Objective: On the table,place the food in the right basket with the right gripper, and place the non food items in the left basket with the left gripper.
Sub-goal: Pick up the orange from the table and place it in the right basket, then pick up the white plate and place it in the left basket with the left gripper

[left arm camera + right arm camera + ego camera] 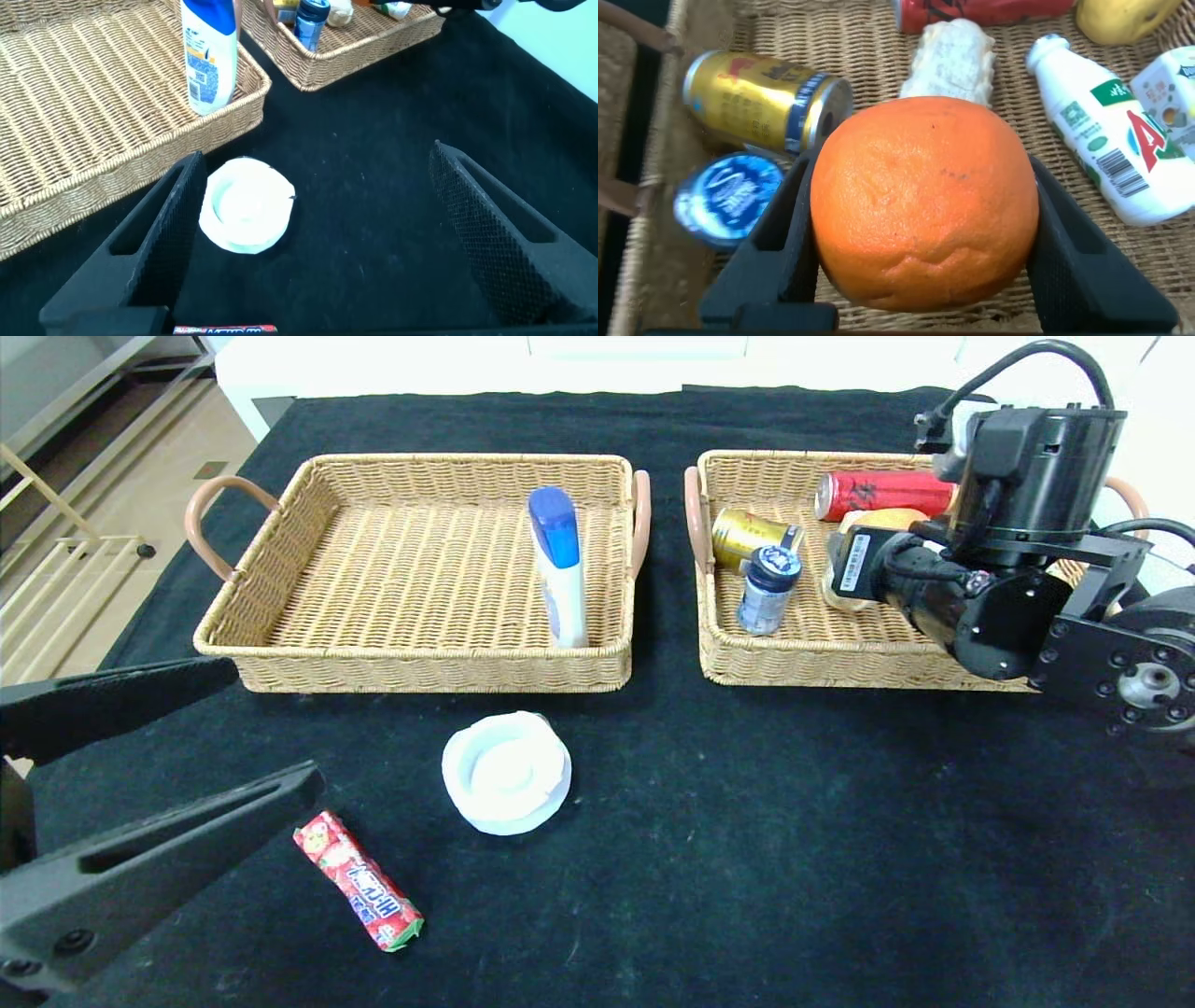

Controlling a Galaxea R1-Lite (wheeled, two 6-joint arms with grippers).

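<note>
Where right claw (920, 243) closes, orange (924, 201) between.

The left tool (140, 784) has long, flat matte-black fingers (168, 854) with slots and textured pads. The right tool (920, 252) is black too; its arm (1036, 560) has a cylindrical housing, looping black cable, white barcode label and silver screws.
</note>
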